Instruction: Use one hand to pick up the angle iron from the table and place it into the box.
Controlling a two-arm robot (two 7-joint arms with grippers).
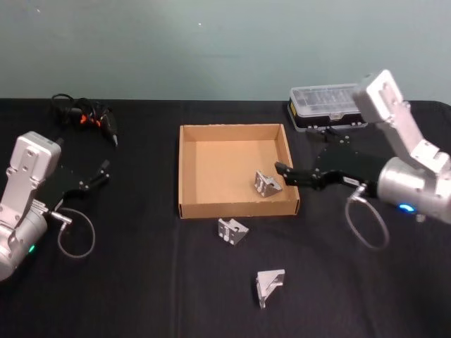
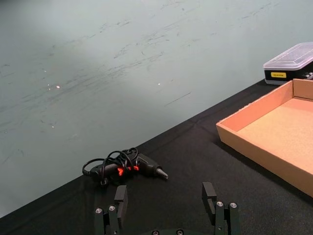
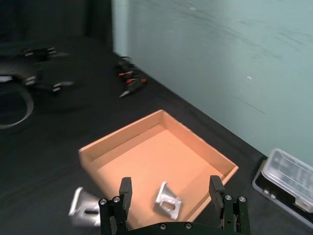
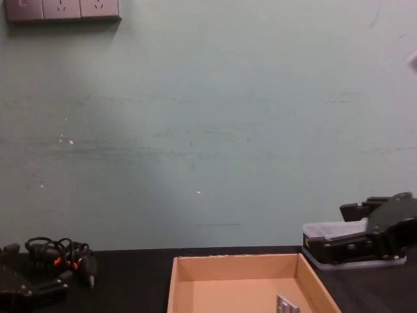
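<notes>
Black two-fingered right tool on a light grey arm: reaches across the right wall of the wide shallow tan cardboard box, raised above it, fingers spread, nothing between them. A silver metal angle iron lies inside the box near its right front corner, just beside the fingertips. On the matte black worktop: second angle iron just in front of the box, third angle iron nearer the robot. The left tool is at the worktop's left side, fingers spread, empty.
</notes>
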